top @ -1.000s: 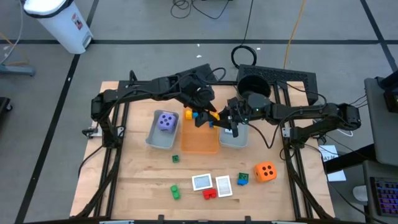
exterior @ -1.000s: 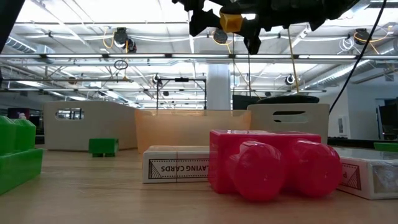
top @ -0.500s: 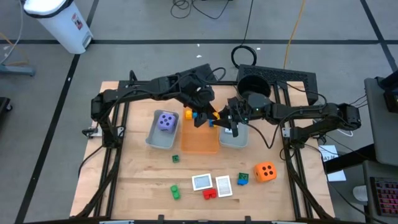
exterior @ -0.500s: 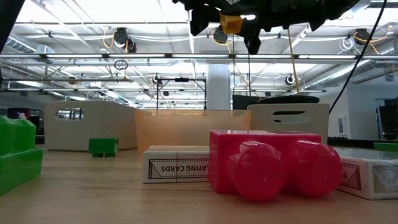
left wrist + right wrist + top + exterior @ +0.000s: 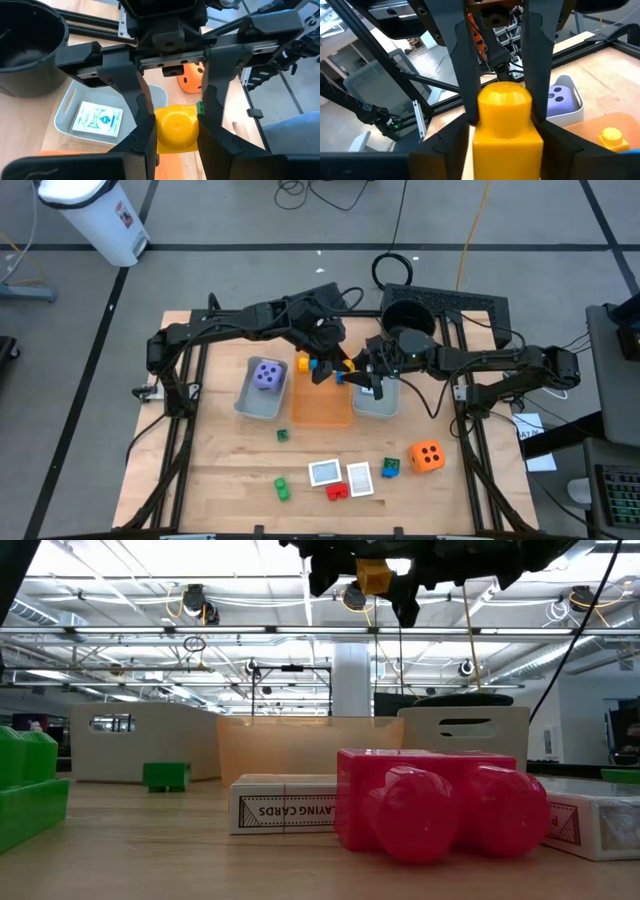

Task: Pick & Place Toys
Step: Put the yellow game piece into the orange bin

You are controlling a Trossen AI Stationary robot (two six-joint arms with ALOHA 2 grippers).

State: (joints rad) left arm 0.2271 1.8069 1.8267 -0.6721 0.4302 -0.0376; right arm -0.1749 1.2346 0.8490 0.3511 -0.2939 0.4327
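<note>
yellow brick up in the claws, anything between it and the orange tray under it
Nothing visible. The yellow brick hangs in the left claw, right claw meeting it, above the orange tray, with only open air below it in the low view.

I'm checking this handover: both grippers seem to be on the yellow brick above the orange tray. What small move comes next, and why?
Probably one gripper should let go, perhaps the right gripper. It and the left gripper both clamp the yellow brick in mid-air above the orange tray, so neither can carry it off.
</note>
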